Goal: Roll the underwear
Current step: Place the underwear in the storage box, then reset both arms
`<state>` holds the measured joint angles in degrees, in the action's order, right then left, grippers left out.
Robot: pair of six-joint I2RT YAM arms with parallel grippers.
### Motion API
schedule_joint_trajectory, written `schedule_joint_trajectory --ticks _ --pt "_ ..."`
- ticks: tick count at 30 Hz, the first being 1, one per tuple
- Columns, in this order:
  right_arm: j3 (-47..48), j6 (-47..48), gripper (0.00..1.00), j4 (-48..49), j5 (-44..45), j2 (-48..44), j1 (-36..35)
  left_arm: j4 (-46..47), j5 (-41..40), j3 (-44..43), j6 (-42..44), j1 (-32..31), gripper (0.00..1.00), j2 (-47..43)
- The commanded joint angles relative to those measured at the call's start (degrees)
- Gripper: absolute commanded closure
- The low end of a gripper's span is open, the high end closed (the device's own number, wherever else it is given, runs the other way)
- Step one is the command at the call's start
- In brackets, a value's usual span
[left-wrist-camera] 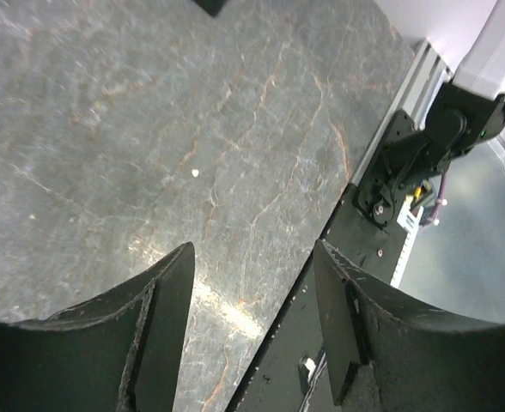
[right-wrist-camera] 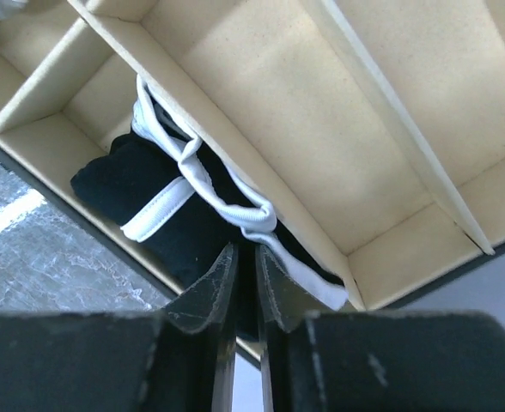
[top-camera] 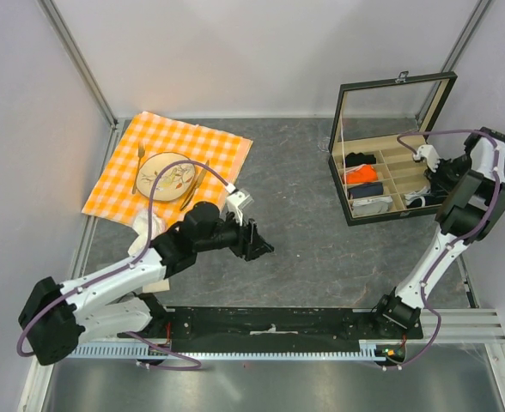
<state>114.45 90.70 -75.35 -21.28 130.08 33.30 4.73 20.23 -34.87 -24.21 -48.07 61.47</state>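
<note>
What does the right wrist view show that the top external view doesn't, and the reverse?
Only right wrist: the right gripper, fingers nearly meeting at the white trim of the black fabric briefs, bunched in a corner compartment. Only top external: the open left gripper over bare grey table, the orange checked cloth with a plate, and rolled garments in other compartments. Both: the divided wooden box and the briefs.
</note>
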Motion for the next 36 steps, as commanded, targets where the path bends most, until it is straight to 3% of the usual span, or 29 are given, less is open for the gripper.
schedule_joint_trajectory --ticks 1,6,8,9,11,12,14,15,17,18,19,22,26,36 --pt "1.3 -2.4 0.77 -2.6 -5.5 -9.0 0.5 -10.6 -7.6 -7.5 4.2 0.5 0.35 -6.1" --pt "0.4 -7.5 0.65 -6.6 -10.4 -20.4 -1.1 -23.7 -15.5 -14.9 3.7 1.0 0.23 -14.8" --pt "-3.5 -9.8 0.56 -8.1 -16.8 -24.8 -1.1 -30.3 -18.7 -19.1 3.0 1.1 0.16 -17.1" --pt "-5.5 -10.9 0.45 -8.1 -19.7 -29.9 -1.1 -32.2 -19.4 -20.3 2.9 1.1 0.14 -18.4" --pt "-11.8 -12.9 0.35 -7.8 -24.7 -35.3 -1.0 -36.4 -22.1 -24.1 2.8 1.0 0.12 -21.8" --pt "-13.6 -17.0 0.25 -7.4 -30.4 -40.4 -1.0 -40.5 -22.9 -26.5 2.9 1.1 0.12 -22.9" --pt "-17.7 -23.5 0.15 -4.9 -36.2 -44.8 -0.9 -44.0 -25.9 -28.7 3.7 1.1 0.11 -26.2" --pt "-18.9 -30.5 0.02 -3.6 -41.3 -48.7 -0.9 -47.3 -26.9 -30.4 3.9 1.1 0.10 -27.3" --pt "-22.7 -42.9 0.02 5.8 -45.7 -53.9 -0.9 -49.5 -30.3 -31.7 4.3 1.1 0.07 -30.6" --pt "-23.9 -58.8 0.02 10.7 -47.4 -55.7 -0.9 -50.8 -30.8 -32.7 4.5 1.0 0.07 -31.7" --pt "-27.2 -67.4 0.02 23.2 -47.0 -57.5 -0.9 -51.4 -31.5 -33.0 4.8 1.0 0.06 -32.5" --pt "-31.9 -86.4 0.02 39.3 -40.5 -64.9 -0.9 -53.1 -31.7 -33.8 5.1 1.1 0.06 -34.4" --pt "-34.7 -93.9 0.02 45.9 -32.1 -73.3 -0.9 -53.6 -31.6 -32.8 5.0 1.1 0.06 -35.7" --pt "-37.4 -98.1 0.02 43.1 -23.5 -78.2 -0.9 -54.3 -31.3 -30.9 4.9 1.0 0.06 -37.0"
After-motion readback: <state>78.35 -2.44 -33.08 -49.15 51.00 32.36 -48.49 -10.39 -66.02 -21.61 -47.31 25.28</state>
